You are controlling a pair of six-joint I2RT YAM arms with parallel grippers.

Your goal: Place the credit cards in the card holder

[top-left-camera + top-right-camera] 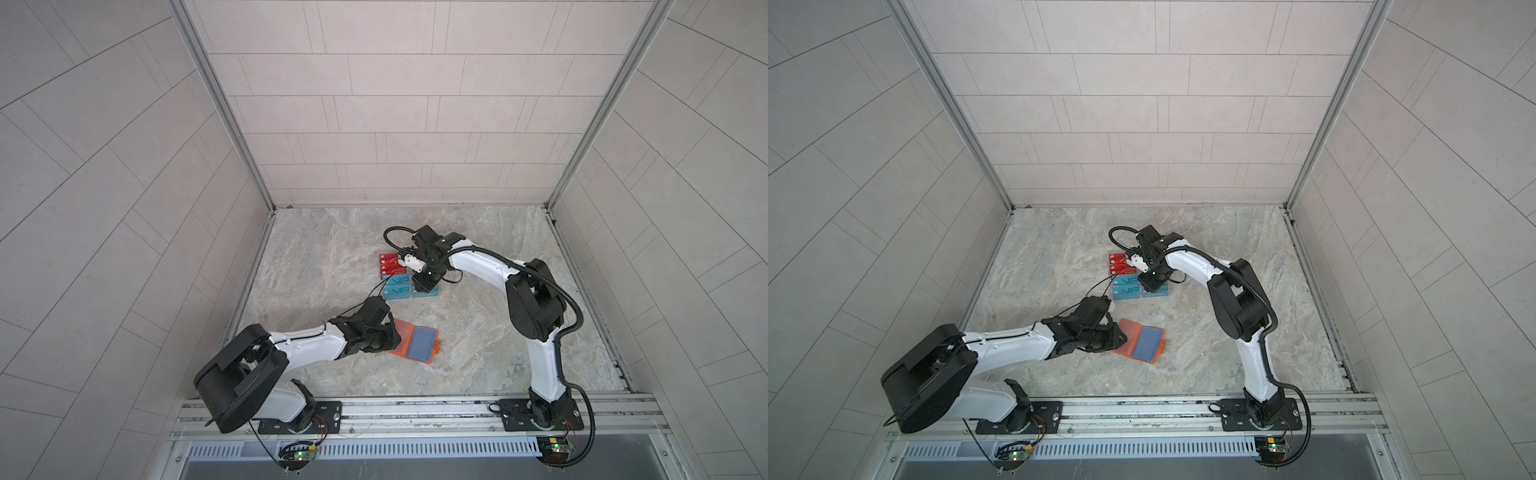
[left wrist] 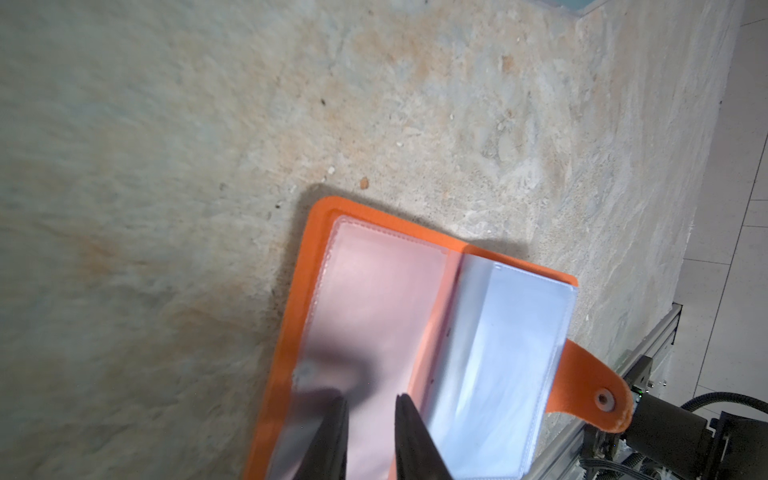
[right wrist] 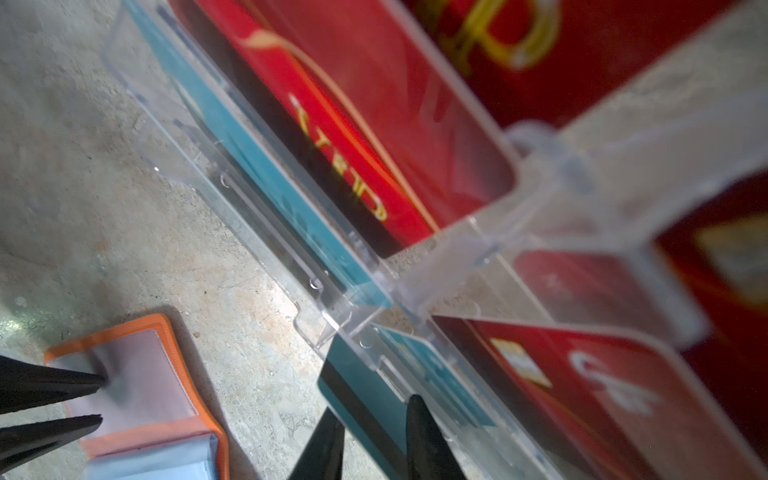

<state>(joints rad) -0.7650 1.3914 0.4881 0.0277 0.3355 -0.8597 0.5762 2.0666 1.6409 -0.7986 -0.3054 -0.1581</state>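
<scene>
Both jaws of the left gripper (image 2: 370, 405), narrowly apart, are being pressed onto the open card holder (image 2: 316, 232) near the base. Farther off, a teal card (image 3: 361, 390) is being straddled by the right gripper (image 3: 372, 409) in the clear rack (image 3: 232, 195); whether it is pinched cannot be told. Pick-up seemingly being attempted; firm closure, then clean lift-out, being called for.
</scene>
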